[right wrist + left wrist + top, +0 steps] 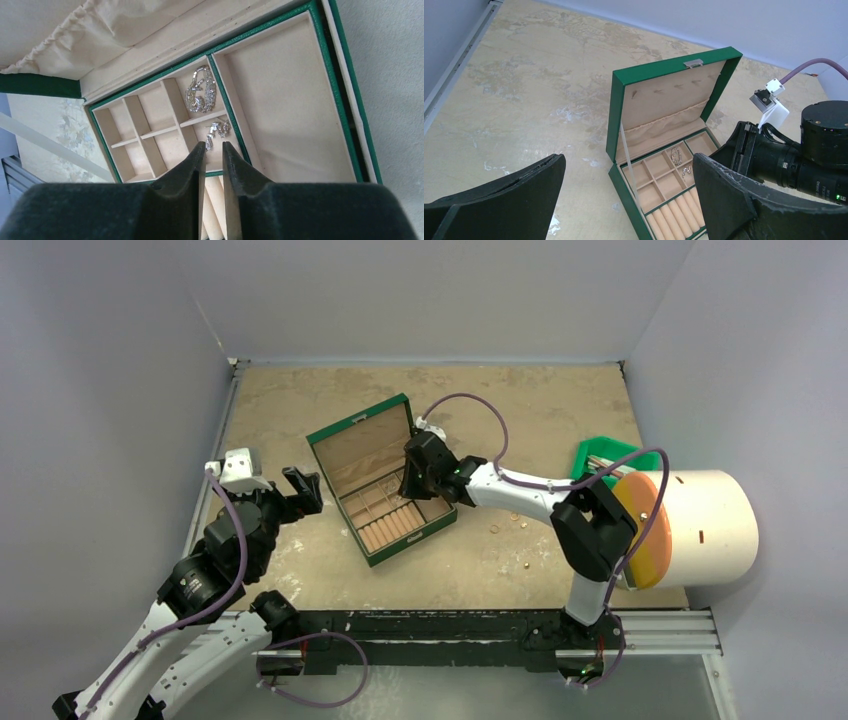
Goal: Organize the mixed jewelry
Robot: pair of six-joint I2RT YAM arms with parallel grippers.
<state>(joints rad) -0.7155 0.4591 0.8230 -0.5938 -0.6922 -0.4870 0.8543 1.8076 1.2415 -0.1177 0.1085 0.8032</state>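
Observation:
The green box point(372, 421) stands open mid-table, its tan compartments showing. Two sparkly silver jewelry pieces lie in neighbouring small compartments: a larger cluster point(200, 91) and a smaller one point(218, 130), also seen from the left wrist as the cluster point(675, 155) and the small piece point(685, 171). My right gripper point(214, 145) hovers just over the smaller piece, its fingers a narrow gap apart with nothing between them. My left gripper point(628, 159) stands wide open and empty, left of the box point(624, 105). A few tiny loose pieces point(495, 529) lie on the table right of the box.
A row of tan ring rolls point(679, 212) fills the box's near side, and the large right compartment point(290, 110) holds nothing. A green tray point(600, 453) and a white cylinder with an orange face point(700, 525) stand at the right edge. Grey walls close in the table.

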